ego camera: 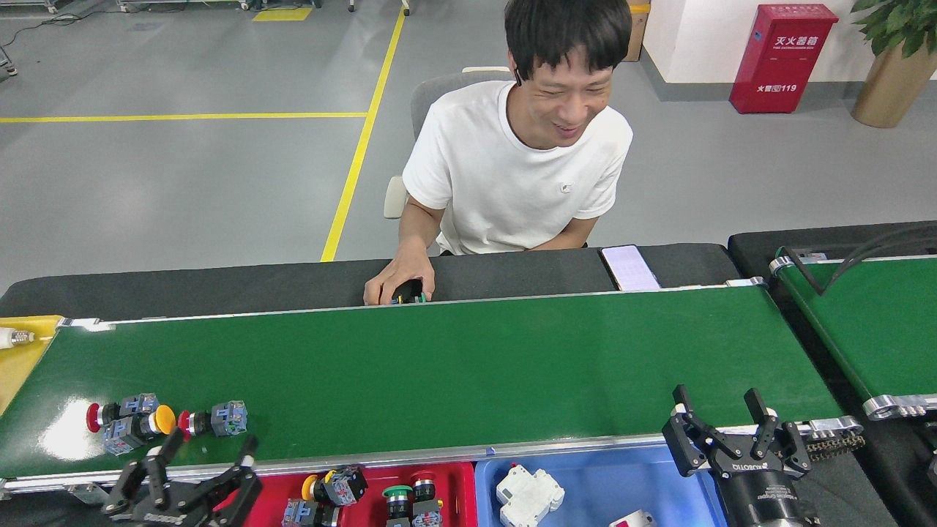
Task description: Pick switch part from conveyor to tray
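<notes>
The long green conveyor (454,366) spans the view. Three switch parts lie near its left end: a red-capped one (113,411), a yellow-capped one (135,428) touching it, and another red-capped one (214,420) just to the right. My left gripper (201,455) is open at the belt's near rail, just below these parts, holding nothing. My right gripper (725,413) is open and empty over the near rail at the right. Below the rail a red tray (454,479) holds several switch parts.
A blue tray (607,483) beside the red one holds a white breaker (528,496). A person sits behind the belt, one hand (395,278) on a dark part at the far rail. A phone (629,267) lies on the black table. A second green belt (871,322) runs at right.
</notes>
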You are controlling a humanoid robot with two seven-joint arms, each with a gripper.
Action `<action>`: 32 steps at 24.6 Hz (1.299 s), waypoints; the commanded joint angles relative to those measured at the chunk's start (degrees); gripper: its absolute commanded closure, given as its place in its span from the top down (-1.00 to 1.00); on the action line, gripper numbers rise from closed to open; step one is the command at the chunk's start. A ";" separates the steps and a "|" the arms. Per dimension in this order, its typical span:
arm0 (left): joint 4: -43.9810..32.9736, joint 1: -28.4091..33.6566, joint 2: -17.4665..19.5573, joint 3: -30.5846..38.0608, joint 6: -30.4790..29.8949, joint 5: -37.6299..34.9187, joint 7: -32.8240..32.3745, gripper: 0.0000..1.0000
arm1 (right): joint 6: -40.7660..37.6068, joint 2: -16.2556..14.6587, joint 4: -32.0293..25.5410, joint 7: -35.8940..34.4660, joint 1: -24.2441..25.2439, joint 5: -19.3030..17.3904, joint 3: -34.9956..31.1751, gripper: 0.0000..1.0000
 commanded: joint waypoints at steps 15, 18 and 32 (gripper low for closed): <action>22.97 -13.69 10.24 0.29 4.32 -0.97 0.31 1.00 | -0.49 0.32 -0.84 -1.19 -0.31 0.27 -0.30 0.99; 30.88 -18.61 13.05 -0.85 4.32 -0.97 0.48 1.00 | -0.66 0.14 -0.75 -1.28 -0.23 0.19 -0.47 0.99; 37.47 -24.76 15.25 -7.97 3.97 -0.62 2.94 -0.58 | -0.75 0.06 -0.75 -1.37 -0.49 0.19 -0.21 0.99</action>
